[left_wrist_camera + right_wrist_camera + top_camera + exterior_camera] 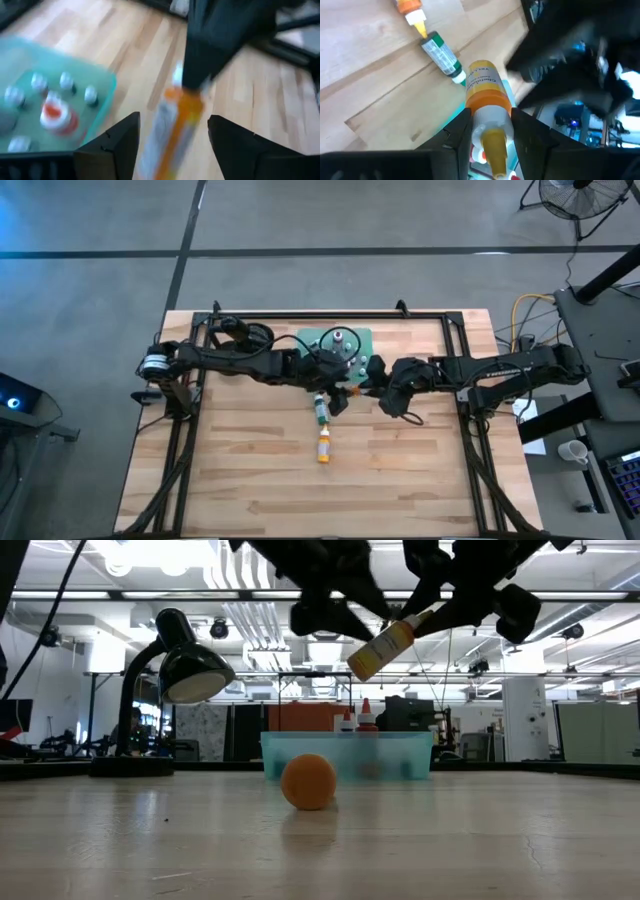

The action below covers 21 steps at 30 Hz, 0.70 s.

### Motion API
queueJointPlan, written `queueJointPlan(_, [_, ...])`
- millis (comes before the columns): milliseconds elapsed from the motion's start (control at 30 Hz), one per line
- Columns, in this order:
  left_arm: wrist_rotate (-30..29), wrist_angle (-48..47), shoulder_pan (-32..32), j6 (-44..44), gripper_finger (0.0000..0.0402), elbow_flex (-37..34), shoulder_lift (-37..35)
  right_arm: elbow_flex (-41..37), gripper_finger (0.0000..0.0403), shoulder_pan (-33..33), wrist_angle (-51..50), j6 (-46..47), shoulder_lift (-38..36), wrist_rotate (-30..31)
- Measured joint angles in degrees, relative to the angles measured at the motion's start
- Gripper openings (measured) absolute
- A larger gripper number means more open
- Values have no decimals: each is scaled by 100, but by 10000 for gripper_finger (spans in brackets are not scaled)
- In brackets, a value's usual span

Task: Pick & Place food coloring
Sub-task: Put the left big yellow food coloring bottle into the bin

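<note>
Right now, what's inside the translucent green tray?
Inside the translucent green plastic tray: one small red-orange food coloring bottle standing upright, and several tiny white round caps around it. From overhead, the left end effector covers part of the tray's interior.

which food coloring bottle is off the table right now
The yellow bottle, gripped in the right claw above the table. The green bottle and orange bottle both lie flat on the wood.
</note>
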Motion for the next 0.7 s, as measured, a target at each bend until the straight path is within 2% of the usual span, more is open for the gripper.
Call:
queueJointPlan(100, [0,-960,-69,-304,208,0,-230,0,111,-4,20,16,0,152])
queueJointPlan(233, [-94,-1916,-301,-824,208,-11,-617,7,110,-37,140,421,124,882])
queueJointPlan(367, [-833,-2236,-698,-1491,209,-12,-975,300,110,-129,-277,1239,568,1284])
queueJointPlan(433, [-1388,-2445,-879,-1965,209,-17,-1121,595,110,-140,-429,1713,899,1378])
queueJointPlan(567, [-2421,-2922,-1171,-3012,209,-17,-1419,1532,110,-179,-956,2793,1681,1965])
queueJointPlan(700, [-2776,-3639,-1381,-3636,209,-17,-1598,2778,109,-388,-2037,3471,2498,1998])
